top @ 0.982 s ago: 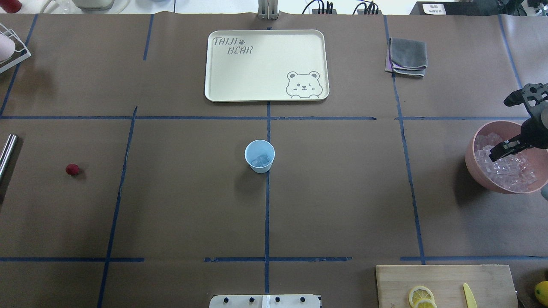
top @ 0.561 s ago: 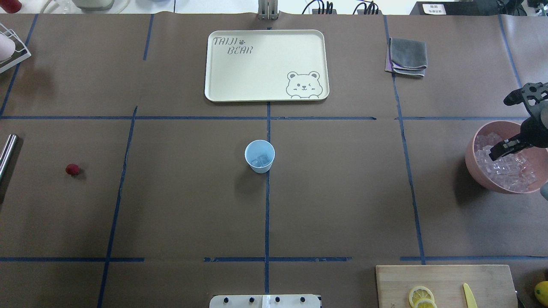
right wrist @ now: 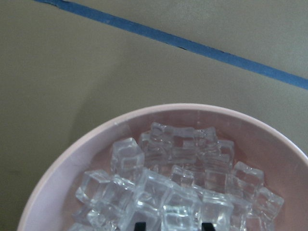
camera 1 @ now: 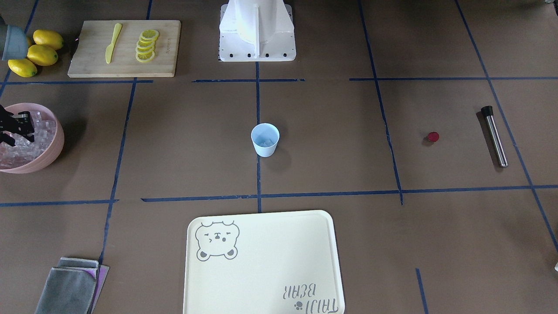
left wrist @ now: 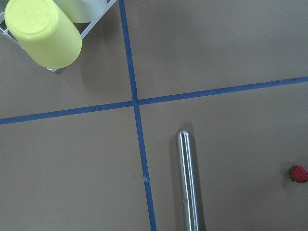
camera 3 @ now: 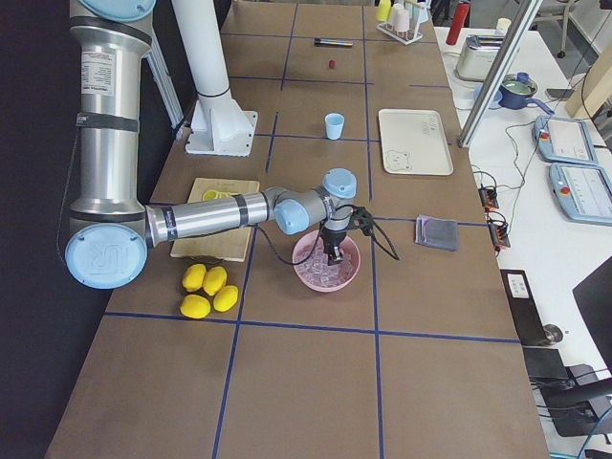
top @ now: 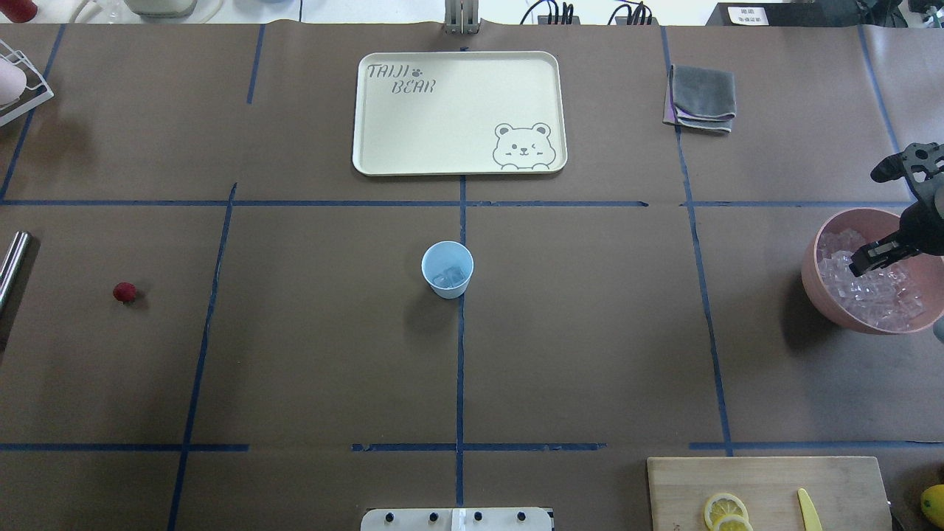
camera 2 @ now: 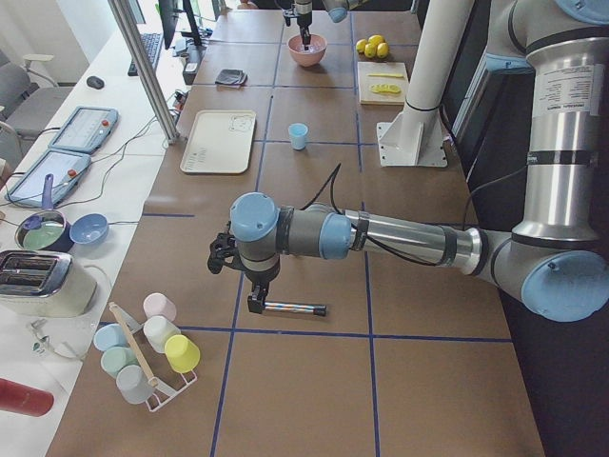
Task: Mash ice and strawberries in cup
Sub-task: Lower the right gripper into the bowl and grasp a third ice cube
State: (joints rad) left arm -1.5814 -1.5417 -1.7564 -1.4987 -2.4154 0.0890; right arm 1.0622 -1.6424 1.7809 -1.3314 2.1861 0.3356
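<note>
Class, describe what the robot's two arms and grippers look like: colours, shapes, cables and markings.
Both the left arm and right arm are silver tubes with pale blue joint caps, white printed labels and black cables. The left gripper and right gripper are black.

Only legible text is "TAIJI BEAR" plus a paw mark, grey print on the cream tray [top: 457, 110] at far centre of the table. It sits in the tray's far-left corner in the overhead view and reads upside down in the front-facing view. There's a "UR" logo on the blue joint cap [camera 3: 96, 256] of the right arm [camera 3: 103, 124]. White labels on the upper tubes of the right arm and left arm [camera 2: 557, 143] have print too small to read. The white card [top: 746, 15] past the table's far right edge is illegible.
</note>
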